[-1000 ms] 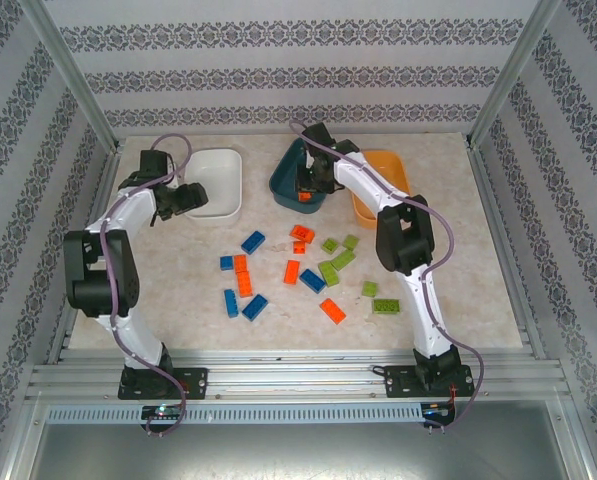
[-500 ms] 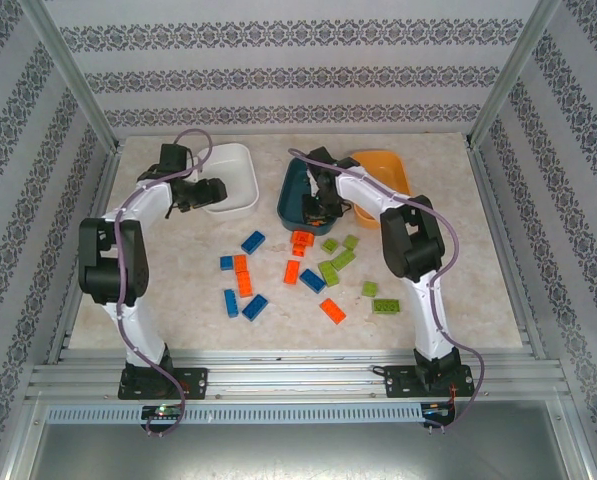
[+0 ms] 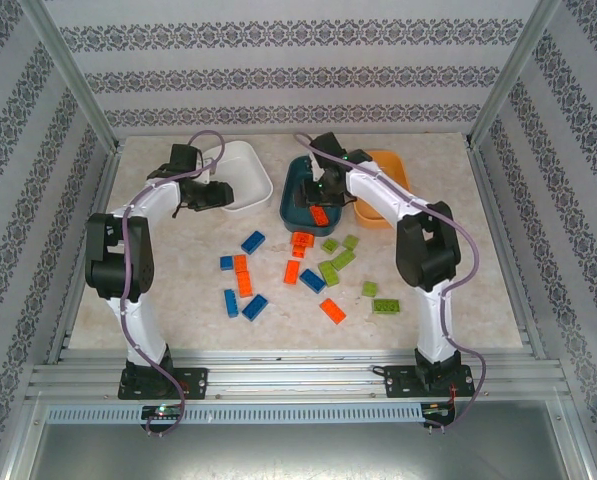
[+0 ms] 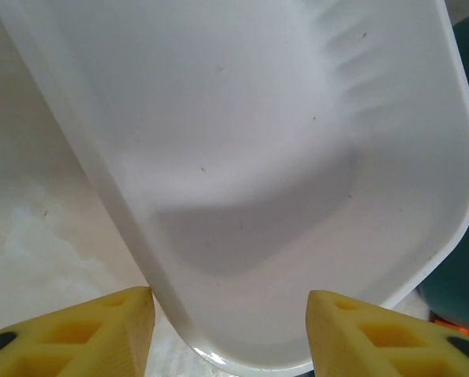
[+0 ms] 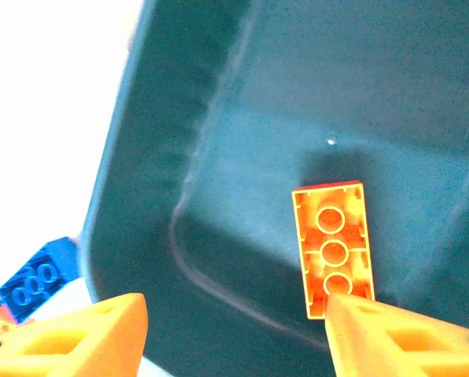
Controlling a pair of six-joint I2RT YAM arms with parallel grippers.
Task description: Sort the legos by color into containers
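Right gripper, jaws apart, hung over the dark teal tray; the orange brick lay free at 4 o'clock on its floor. Left gripper, jaws apart, straddled the white tray at its rim. The sound move was a straight lift before swinging to 6 o'clock.

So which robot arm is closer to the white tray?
Left. The left gripper straddles the rim of the white tray; the right gripper hangs over the dark teal tray.
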